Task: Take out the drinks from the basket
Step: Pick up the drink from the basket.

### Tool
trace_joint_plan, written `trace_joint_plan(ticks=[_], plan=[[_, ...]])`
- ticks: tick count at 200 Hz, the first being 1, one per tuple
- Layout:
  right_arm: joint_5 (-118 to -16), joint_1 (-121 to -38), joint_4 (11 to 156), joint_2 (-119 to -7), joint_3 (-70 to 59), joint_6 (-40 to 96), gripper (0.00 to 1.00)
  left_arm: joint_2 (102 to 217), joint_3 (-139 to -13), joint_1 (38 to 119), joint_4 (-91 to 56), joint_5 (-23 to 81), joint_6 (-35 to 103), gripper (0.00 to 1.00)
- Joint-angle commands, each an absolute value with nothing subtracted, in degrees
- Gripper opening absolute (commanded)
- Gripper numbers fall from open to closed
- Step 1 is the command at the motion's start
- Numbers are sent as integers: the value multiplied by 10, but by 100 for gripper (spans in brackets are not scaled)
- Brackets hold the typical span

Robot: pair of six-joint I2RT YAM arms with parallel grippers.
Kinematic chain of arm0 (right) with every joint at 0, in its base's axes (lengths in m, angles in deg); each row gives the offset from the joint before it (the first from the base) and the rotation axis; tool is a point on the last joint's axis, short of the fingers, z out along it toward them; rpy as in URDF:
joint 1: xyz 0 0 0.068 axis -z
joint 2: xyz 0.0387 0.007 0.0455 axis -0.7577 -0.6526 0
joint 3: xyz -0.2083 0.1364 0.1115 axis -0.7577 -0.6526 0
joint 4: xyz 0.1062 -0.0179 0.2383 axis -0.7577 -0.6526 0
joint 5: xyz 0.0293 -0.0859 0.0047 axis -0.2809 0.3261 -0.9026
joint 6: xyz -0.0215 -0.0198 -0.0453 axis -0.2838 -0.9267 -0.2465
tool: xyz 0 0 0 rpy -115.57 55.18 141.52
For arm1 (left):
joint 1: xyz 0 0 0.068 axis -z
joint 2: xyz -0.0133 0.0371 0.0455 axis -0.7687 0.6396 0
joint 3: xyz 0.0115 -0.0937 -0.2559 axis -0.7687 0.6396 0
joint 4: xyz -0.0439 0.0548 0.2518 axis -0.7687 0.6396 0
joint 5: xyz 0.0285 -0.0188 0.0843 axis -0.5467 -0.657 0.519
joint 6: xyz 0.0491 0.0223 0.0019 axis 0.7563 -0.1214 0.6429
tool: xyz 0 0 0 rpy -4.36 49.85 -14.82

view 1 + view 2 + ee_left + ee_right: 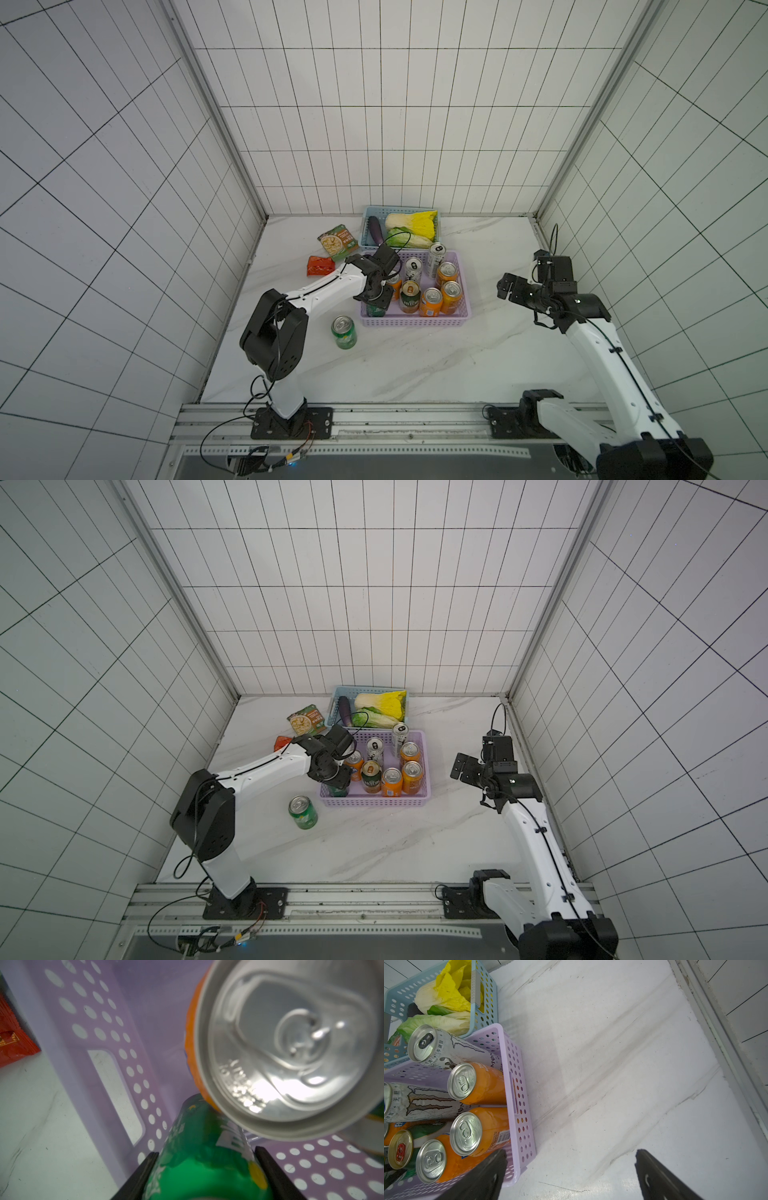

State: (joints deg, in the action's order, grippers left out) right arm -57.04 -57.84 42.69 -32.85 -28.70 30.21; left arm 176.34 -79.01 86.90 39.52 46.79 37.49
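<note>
1. The left gripper [376, 298] is down in the near-left corner of the large rectangular lilac perforated plastic basket [415, 323]. Its black fingers [145, 1174] are clamped against both flanks of a green metal can [199, 1167].
2. That can stands upright inside the basket, long axis vertical, with its lid up under the gripper. I cannot tell whether its base rests on the basket floor. An orange metal can [192, 1059] stands just beside it.
3. A second green metal can [344, 332] stands upright on the table, lid up, just outside that same corner of the basket.
4. Also upright in the basket, lids up, are three more orange cans [431, 302], a dark green can with a red-gold top [410, 296] and two taller slim silver-white cans [413, 269].
5. The right gripper [570, 1154] hangs over bare table off the basket's right side. Its jaws are spread wide with nothing between them.
6. The surface is a white marble-look tabletop [415, 374] with grey veins. A light blue perforated basket of vegetables [366, 232] touches the lilac basket's far side. A green snack packet [338, 245] and a red snack packet [320, 266] lie flat to the left.
7. White tiled walls [374, 124] with dark grout close in three sides. A metal rail [415, 419] along the near edge carries both arm bases.
</note>
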Motion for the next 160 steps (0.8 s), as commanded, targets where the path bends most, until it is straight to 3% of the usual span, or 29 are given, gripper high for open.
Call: trace_joint_plan(ticks=[1,160], plan=[[-561,-573,421,-323,-264,296,100,1720,-808,877,396,477,368,59],[-568,-572,417,-318,-262,298,100,1536,-824,968,494,534,312,56]])
